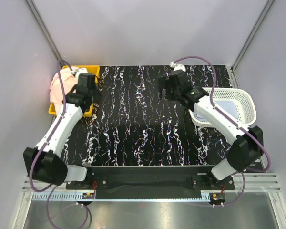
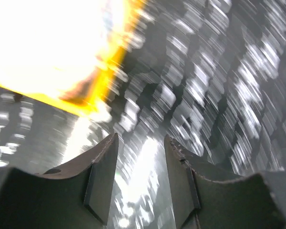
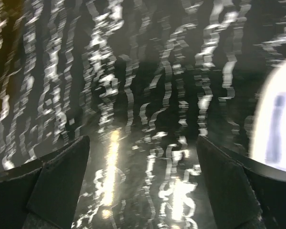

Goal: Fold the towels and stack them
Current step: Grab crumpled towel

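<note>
Hovering with left gripper (image 2: 140, 148) and right gripper (image 3: 143, 148) spread, empty
Aiming at one towel (image 1: 57, 87) edge, clearing yellow bin (image 1: 94, 71)

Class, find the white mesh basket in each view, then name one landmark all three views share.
Top external: white mesh basket at middle right.
Left wrist: not in it.
Right wrist: blurred, at the right edge.
Shared landmark: the black marbled tabletop.
</note>
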### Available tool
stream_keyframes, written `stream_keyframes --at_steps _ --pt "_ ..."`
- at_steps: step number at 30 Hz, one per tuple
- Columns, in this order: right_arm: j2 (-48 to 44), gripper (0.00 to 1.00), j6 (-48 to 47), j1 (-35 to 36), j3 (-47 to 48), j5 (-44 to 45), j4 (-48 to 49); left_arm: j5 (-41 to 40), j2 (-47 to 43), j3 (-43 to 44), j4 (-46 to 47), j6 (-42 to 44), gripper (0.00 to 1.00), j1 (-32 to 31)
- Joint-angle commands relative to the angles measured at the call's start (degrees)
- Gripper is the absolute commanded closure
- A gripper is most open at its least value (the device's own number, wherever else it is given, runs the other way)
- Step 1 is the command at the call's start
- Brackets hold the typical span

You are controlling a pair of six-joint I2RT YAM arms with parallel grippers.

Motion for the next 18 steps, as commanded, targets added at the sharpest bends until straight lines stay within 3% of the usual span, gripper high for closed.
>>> stream_keyframes --at_steps 1,5,16,18 --pt "0.48 0.0 2.0 2.0 -1.07 -4.35 6.29 -7.33 7.53 4.81 4.88 -1.96 0.51 8.09" --pt "-0.31 0.0 2.27 2.88 -4.41 -5.4 8.4 -7.77 14.85 7.27 6.99 -4.25 0.52 15.03" --pt "-2.59 0.0 0.95 2.97 -7.4 -6.11 9.55 -9.89 29.71 17.82 5.51 -5.66 0.54 18.3" --pt "-2.77 0.0 0.69 2.97 -7.76 -5.93 9.72 -9.63 30.33 18.35 5.33 -6.0 0.61 18.39"
